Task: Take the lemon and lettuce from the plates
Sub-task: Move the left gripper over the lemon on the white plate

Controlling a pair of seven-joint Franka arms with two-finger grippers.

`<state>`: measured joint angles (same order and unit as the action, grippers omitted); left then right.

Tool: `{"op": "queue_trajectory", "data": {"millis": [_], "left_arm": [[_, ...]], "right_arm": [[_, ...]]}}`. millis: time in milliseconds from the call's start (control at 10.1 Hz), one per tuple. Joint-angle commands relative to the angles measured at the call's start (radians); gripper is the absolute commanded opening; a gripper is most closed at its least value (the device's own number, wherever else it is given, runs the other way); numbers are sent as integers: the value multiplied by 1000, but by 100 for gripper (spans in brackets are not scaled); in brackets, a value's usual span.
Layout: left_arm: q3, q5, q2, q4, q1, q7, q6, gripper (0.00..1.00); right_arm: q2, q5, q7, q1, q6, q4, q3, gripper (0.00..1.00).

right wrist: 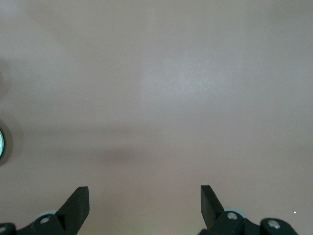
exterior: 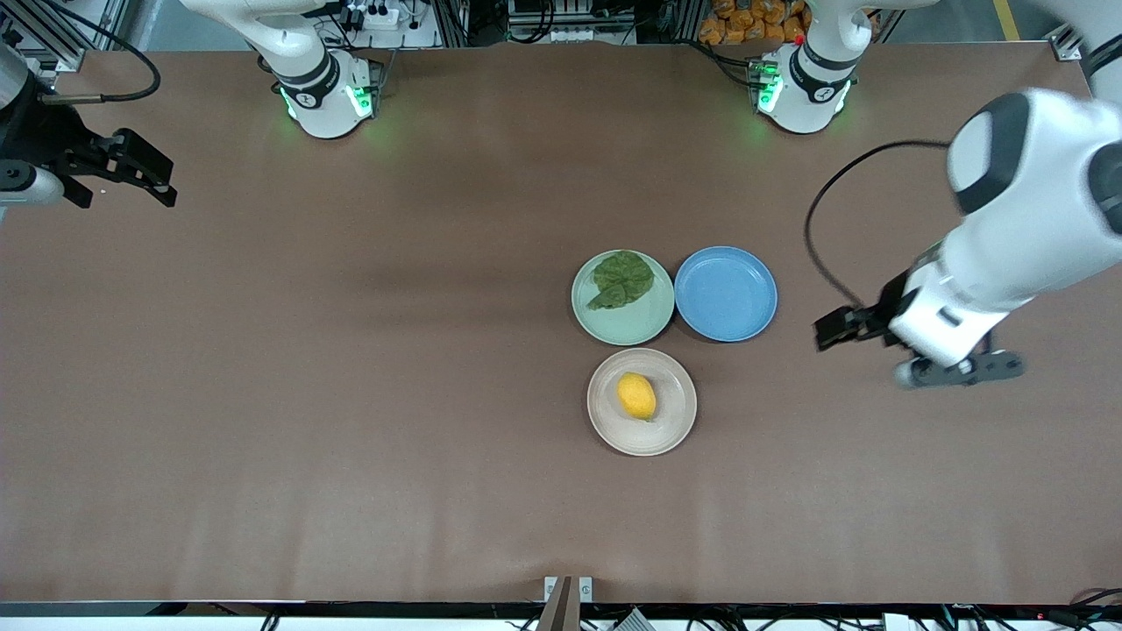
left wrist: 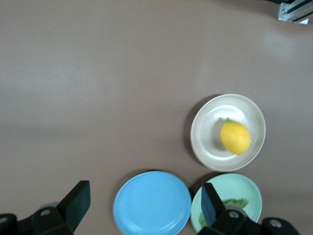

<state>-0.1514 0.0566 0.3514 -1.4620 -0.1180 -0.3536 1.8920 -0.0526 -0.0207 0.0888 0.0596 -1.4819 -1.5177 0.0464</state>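
Left gripper [left wrist: 142,205] has its jaws spread wide with nothing between them, hanging over bare table toward the left arm's end, just off the blue plate [exterior: 726,293]. Right gripper [exterior: 131,171] is also wide open and empty, waiting over the table edge at the right arm's end, well apart from everything.

Taking the blue plate as the clock's centre in the front view, the mint plate [exterior: 635,329] touches it at 9 o'clock, and the cream plate [exterior: 671,421] sits at about 7 o'clock, nearer the front camera.

The lemon [exterior: 636,395] lies near the cream plate's middle. I judge it firm, light and smooth-skinned, likely to roll or squirt out; best pinched across its short waist, jaws square to its long axis.

The lettuce [exterior: 622,280] lies flat on the mint plate, toward the rim at 12 o'clock. It looks limp, nearly weightless and easily torn. Fingers should probably come down on a raised crinkle or the thicker rib and close gently, since a flat edge offers little to catch.
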Motion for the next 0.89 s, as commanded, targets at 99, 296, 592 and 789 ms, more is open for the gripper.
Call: {"op": "queue_trajectory", "data": {"millis": [99, 296, 592, 789], "left_arm": [[6, 19, 141, 34, -95, -135, 200, 100], [6, 19, 242, 34, -153, -203, 361, 100], [7, 17, 326, 34, -215, -263, 475, 100], [7, 17, 368, 34, -241, -313, 481, 100]], "right_arm": [[-6, -4, 5, 6, -6, -4, -3, 100], [-6, -4, 5, 6, -11, -4, -3, 100], [-6, -4, 5, 6, -12, -6, -3, 100], [-6, -4, 5, 6, -6, -6, -3, 100]]}}
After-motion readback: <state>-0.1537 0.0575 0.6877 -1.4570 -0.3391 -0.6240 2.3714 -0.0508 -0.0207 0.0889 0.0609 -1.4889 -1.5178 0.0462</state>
